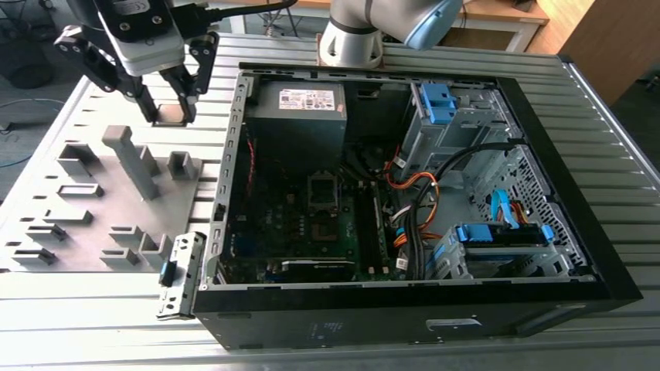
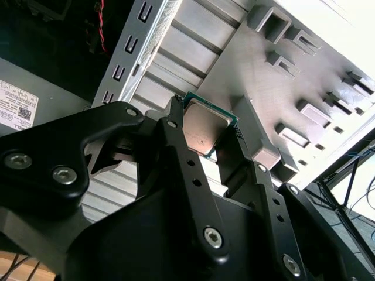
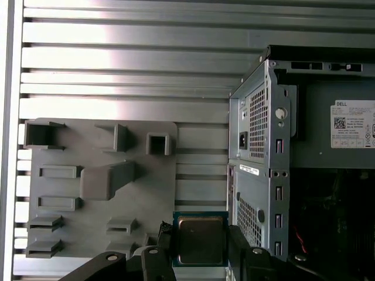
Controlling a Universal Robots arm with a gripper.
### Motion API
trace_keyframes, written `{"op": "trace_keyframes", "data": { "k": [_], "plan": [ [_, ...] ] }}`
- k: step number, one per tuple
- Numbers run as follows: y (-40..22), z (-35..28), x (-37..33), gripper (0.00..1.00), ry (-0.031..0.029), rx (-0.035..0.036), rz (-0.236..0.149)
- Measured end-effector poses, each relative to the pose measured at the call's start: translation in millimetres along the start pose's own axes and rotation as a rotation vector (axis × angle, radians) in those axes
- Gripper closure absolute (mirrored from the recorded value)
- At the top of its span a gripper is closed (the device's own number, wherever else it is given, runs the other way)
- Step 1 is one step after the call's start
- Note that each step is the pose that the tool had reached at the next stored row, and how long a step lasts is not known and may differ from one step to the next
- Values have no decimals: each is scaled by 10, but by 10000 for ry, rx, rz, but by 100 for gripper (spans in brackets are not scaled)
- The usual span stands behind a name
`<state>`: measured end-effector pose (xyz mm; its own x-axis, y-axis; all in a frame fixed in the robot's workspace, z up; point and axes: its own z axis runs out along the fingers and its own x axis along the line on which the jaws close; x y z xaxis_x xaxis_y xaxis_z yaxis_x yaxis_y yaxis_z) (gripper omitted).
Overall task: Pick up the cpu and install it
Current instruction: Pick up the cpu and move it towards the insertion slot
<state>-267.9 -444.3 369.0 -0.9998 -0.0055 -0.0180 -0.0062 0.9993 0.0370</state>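
Pinching the cpu (image 3: 201, 240), your gripper (image 1: 168, 100) hangs above the grey fixture plate (image 3: 82, 149), just beside the open computer case (image 1: 413, 309).

Gripper (image 1: 170, 114): matt black, a linkage of flat angular bars ending in two slim fingers (image 2: 181, 155). Silver socket-head screws (image 2: 212, 236) sit at the link pivots behind the fingertips, and a row of small round holes (image 2: 190, 170) runs along one finger. Directly above the gripper is a pale grey-white housing (image 1: 144, 56) with a black face plate and a small printed label. A black cable (image 1: 247, 8) leads off from the housing's side. Arm (image 1: 351, 39), well apart from the gripper: silver-grey rounded tube sections with a light blue end cap (image 1: 428, 22).
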Motion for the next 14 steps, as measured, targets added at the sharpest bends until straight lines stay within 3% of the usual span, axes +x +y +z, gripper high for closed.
{"op": "trace_keyframes", "data": {
  "k": [14],
  "plan": [
    [-1,3,-138,53,-1,-1,0]
  ]
}}
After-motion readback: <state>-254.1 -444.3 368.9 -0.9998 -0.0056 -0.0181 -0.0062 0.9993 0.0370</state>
